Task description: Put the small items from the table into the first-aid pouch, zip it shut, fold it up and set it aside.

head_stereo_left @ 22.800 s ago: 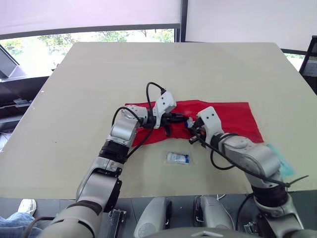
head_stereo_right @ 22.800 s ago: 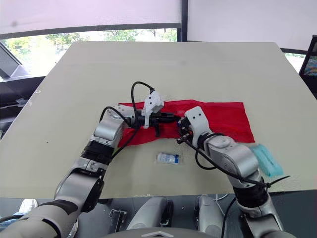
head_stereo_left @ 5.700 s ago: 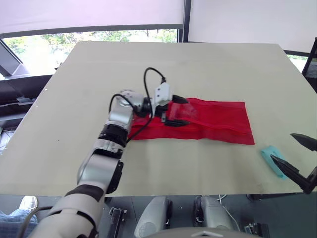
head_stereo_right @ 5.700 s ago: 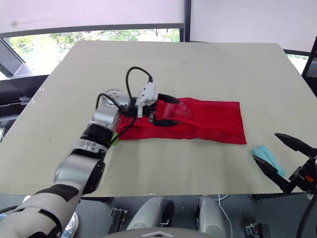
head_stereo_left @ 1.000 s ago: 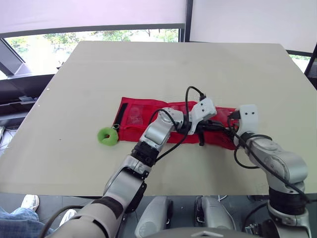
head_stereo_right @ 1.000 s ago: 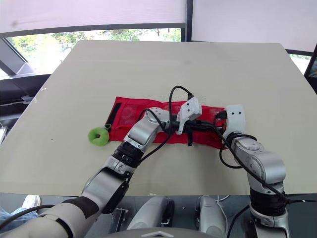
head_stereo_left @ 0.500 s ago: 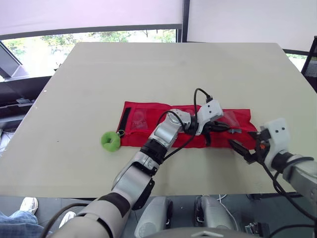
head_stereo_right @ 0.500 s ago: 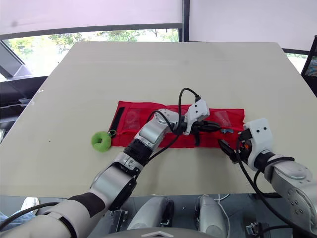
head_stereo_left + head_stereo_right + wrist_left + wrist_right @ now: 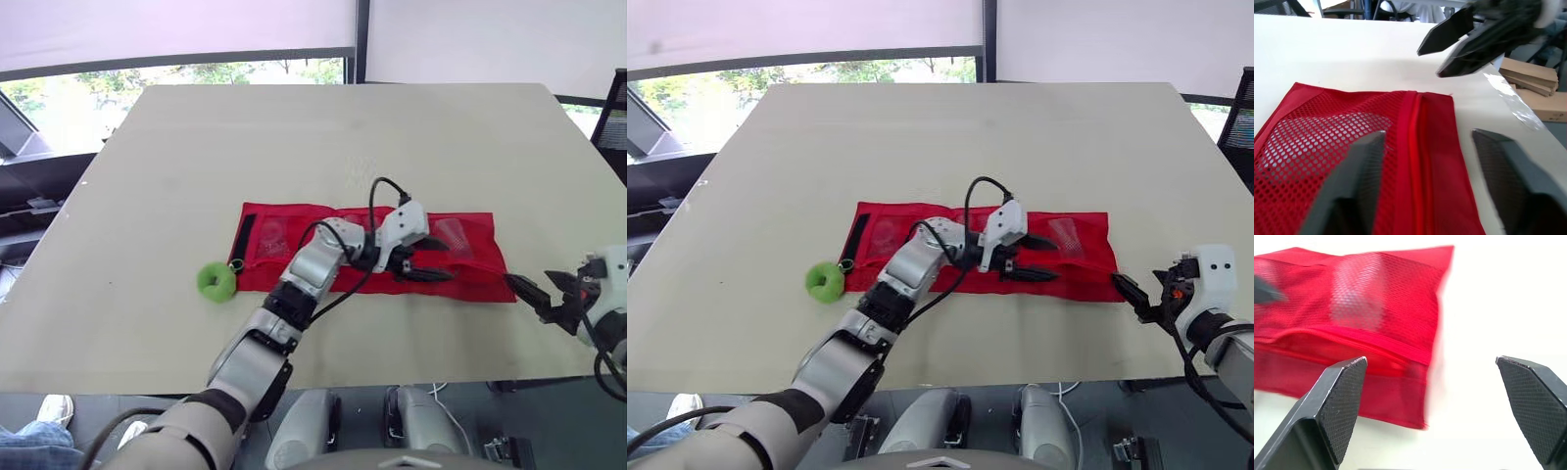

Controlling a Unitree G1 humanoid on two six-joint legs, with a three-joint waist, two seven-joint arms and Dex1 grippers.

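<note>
In the lower right of the head view, the right gripper (image 9: 529,284) is hovering just off the right end of the red pouch (image 9: 475,257), its two fingers spread wide and grasping nothing. At the frame's middle, the left gripper (image 9: 449,260) is hanging over the pouch's mesh, fingers likewise parted and empty. The pouch is lying flat across the table (image 9: 294,147), pale items (image 9: 270,235) showing through the mesh. A green ball (image 9: 217,280) is sitting just beside its left end.
</note>
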